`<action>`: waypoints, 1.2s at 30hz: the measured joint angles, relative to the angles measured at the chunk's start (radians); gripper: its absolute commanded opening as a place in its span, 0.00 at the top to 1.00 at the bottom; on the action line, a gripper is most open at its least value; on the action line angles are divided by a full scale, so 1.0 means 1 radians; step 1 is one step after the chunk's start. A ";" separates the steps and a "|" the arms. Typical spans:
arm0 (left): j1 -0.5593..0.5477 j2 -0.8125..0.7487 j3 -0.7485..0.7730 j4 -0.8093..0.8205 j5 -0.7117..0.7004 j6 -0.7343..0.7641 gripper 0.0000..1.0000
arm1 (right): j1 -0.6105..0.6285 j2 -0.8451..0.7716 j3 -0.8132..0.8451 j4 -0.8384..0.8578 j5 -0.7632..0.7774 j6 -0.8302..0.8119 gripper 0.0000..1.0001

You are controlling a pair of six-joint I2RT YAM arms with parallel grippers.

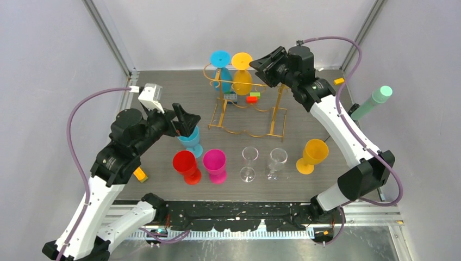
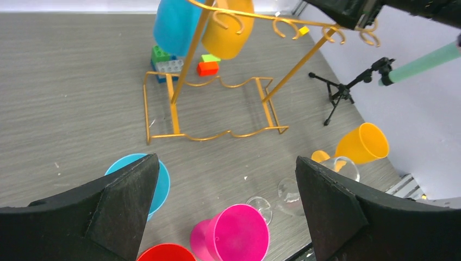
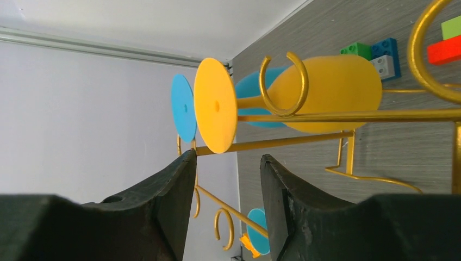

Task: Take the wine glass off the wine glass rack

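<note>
Top view: grey wood-grain table (image 1: pixel 163 98) inside pale walls (image 1: pixel 54 54); the wine glass rack (image 1: pixel 247 117) stands upper centre, a yellow wine glass (image 1: pixel 242 76) hanging inverted from it. Left wrist view: I see my left gripper (image 2: pixel 225 163) spread wide, empty. Right wrist view: my right gripper (image 3: pixel 228 157) part-open, empty, just below the glass's foot in frame

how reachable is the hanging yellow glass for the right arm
Likely yes: the open right gripper sits just beside the yellow glass, at its foot, with a blue glass and thin wire of the rack nearby.
</note>
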 measured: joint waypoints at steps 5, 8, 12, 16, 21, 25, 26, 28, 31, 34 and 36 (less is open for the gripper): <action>0.000 -0.014 -0.002 0.037 0.015 0.000 0.00 | 0.000 0.005 -0.011 0.068 0.000 0.032 0.50; 0.000 -0.017 -0.002 0.039 0.016 0.000 0.00 | 0.000 0.021 -0.009 0.108 0.000 0.049 0.51; 0.000 -0.021 -0.002 0.039 0.015 0.001 0.00 | 0.000 0.072 0.011 0.110 -0.001 0.067 0.51; 0.000 -0.023 -0.007 0.040 0.014 0.002 0.00 | 0.000 0.103 0.016 0.109 -0.008 0.088 0.55; 0.000 -0.026 -0.008 0.041 0.008 0.004 0.00 | -0.003 0.105 0.011 0.115 -0.023 0.124 0.59; 0.000 -0.031 -0.011 0.040 0.003 0.005 0.00 | -0.009 0.116 -0.003 0.156 -0.043 0.166 0.62; 0.000 -0.031 -0.011 0.041 0.001 0.005 0.00 | -0.010 0.120 -0.006 0.166 -0.049 0.176 0.62; 0.000 -0.032 -0.011 0.041 -0.002 0.005 0.00 | -0.011 0.125 -0.009 0.185 -0.063 0.194 0.63; 0.000 -0.032 -0.011 0.040 -0.004 0.005 0.00 | -0.012 0.125 -0.015 0.200 -0.076 0.209 0.63; 0.000 -0.032 -0.011 0.041 -0.005 0.005 0.00 | -0.013 0.125 -0.017 0.208 -0.084 0.220 0.67; 0.000 -0.033 -0.011 0.041 -0.009 0.005 0.00 | -0.012 0.125 -0.017 0.209 -0.087 0.223 0.75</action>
